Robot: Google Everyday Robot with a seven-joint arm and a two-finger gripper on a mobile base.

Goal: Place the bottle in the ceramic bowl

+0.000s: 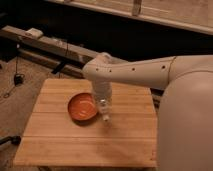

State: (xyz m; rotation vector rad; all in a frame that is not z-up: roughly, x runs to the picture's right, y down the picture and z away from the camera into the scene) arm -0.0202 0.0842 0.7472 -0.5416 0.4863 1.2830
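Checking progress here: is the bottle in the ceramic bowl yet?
Out. The gripper holds the bottle roughly upright, narrow end down, just beside the rim of the ceramic bowl, which looks empty.

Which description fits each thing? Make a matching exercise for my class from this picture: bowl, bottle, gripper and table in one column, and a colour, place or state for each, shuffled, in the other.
Things:
1. bowl
2. bottle
3. gripper
4. table

Descriptions:
A. pale wooden planks, under everything else
B. white, hanging cap-down by the bowl's right rim
C. orange-red, resting on the table
D. at the end of the white arm, by the bowl's right rim, shut on the bottle

Pairs: 1-C, 2-B, 3-D, 4-A
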